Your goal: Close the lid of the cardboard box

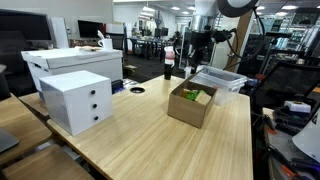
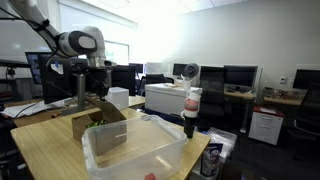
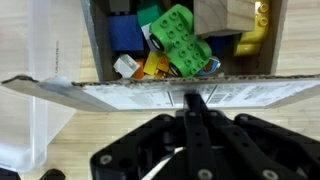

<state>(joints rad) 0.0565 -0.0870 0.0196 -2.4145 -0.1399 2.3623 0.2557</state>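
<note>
The cardboard box stands open on the wooden table, and it also shows in an exterior view behind the clear bin. In the wrist view the box holds several toy blocks, among them a green one. The lid crosses the wrist view as a thin strip, seen almost edge-on, with its white label face showing. My gripper is shut, its fingertips together right at the lid's edge. It hangs just above the box in both exterior views.
A clear plastic bin lies beside the box. A white drawer unit stands on the table. A white and pink bottle stands near the bin. Desks, chairs and monitors surround the table.
</note>
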